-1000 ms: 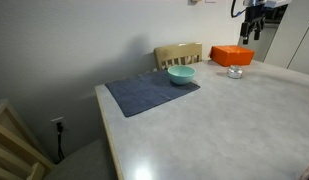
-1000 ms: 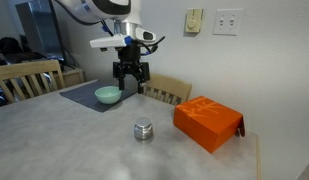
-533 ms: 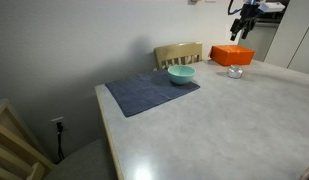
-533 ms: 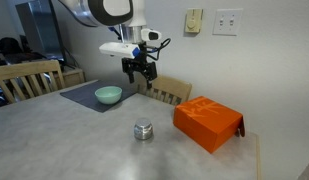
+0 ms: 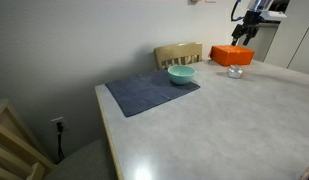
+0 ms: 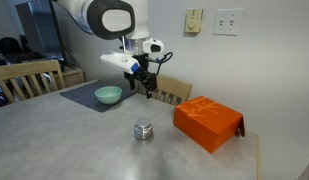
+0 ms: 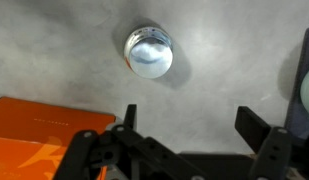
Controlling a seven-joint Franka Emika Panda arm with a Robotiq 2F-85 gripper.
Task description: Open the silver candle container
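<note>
The silver candle container (image 6: 143, 130) is a small round tin with its lid on, standing on the grey table. It shows in both exterior views (image 5: 235, 72) and near the top of the wrist view (image 7: 149, 52). My gripper (image 6: 145, 86) hangs in the air above and behind the tin, well clear of it; it also shows at the top right of an exterior view (image 5: 247, 30). In the wrist view the gripper (image 7: 187, 122) is open and empty, with the tin ahead of its fingertips (image 7: 256, 128).
An orange rectangular box (image 6: 207, 122) lies next to the tin, also in the wrist view (image 7: 44, 130). A teal bowl (image 6: 108, 95) sits on a dark blue mat (image 5: 151, 93). Wooden chairs (image 6: 166, 90) stand at the table's far edge.
My gripper has moved towards the tin's side of the table and turned, staying high above the table. The tin, box and bowl have not moved.
</note>
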